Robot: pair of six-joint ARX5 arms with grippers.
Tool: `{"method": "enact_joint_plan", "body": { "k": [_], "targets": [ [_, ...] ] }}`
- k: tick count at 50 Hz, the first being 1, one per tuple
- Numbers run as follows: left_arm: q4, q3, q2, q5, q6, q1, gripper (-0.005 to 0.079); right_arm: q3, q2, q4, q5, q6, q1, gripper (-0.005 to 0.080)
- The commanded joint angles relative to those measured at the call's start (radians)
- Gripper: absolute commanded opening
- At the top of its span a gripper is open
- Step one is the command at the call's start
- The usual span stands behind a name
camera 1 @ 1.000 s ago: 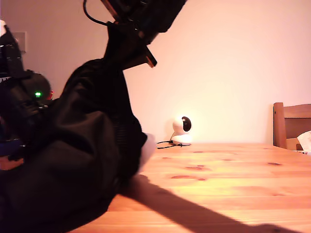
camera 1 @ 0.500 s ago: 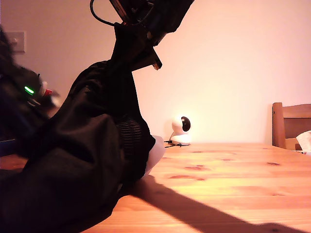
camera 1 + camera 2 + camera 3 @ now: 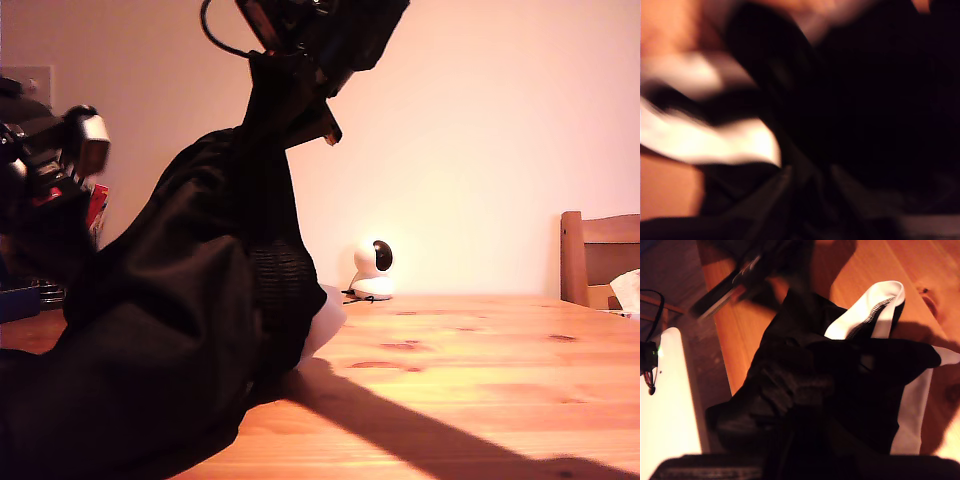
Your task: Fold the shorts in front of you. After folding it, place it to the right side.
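- Black cloth fills the exterior view's left half: the shorts (image 3: 190, 300) hang in a tall peak from my second gripper (image 3: 305, 100), high near the top edge, while their lower bulk is heaped on the wooden table (image 3: 480, 370).
  - A white hem band (image 3: 325, 315) peeks out at the heap's edge, near the small white camera (image 3: 375, 268).
  - Against the two earlier pictures, the peak and the hem have drifted toward the exterior view's right, and the long shadow on the table has followed.
  - The arm at the exterior view's left (image 3: 45, 170), which I take for my first, has risen, and its green light no longer shows.
  - I read this as the lifted edge being carried across for a fold; nothing lies flat or folded yet, and the placing aside is far off.
- The first wrist view is heavily smeared by motion. It shows dark shorts fabric (image 3: 865, 100) and a white band (image 3: 715, 140) close by. No jaws show, so I cannot tell whether my first gripper is apart or clamped.
- The second wrist view looks down the hanging shorts (image 3: 830, 380) to the table (image 3: 755, 335), with a white band (image 3: 875, 310) folded outward and the other arm (image 3: 735, 282) blurred beyond. The jaws are lost in shadow, but the cloth hangs from them, so I judge them clamped on the shorts.
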Motion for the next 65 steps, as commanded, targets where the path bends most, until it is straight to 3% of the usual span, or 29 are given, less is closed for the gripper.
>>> {"method": "enact_joint_plan", "body": {
  "k": [1, 11, 17, 31, 40, 65],
  "targets": [
    [-0.022, -0.012, -0.047, -0.020, 0.011, -0.004, 0.0305, 0.005, -0.016, 0.003, -0.010, -0.017, -0.008, -0.0011],
    [-0.076, -0.012, -0.146, -0.117, 0.049, -0.058, 0.0305, 0.005, -0.016, 0.003, -0.010, -0.024, -0.019, -0.0011],
    [-0.078, -0.012, -0.190, -0.124, 0.053, -0.090, 0.0305, 0.005, -0.016, 0.001, -0.011, -0.026, -0.019, -0.0011],
    [-0.060, -0.014, -0.196, -0.236, 0.165, -0.167, 0.0305, 0.005, -0.016, -0.014, -0.035, -0.042, -0.019, -0.0011],
    [0.003, -0.016, -0.192, -0.237, 0.185, -0.167, 0.0305, 0.005, -0.016, -0.019, -0.035, -0.043, -0.019, -0.0011],
    [-0.067, -0.033, -0.183, -0.203, 0.182, -0.187, 0.0305, 0.005, -0.016, -0.018, -0.035, -0.049, -0.020, -0.0011]
  ]
}}
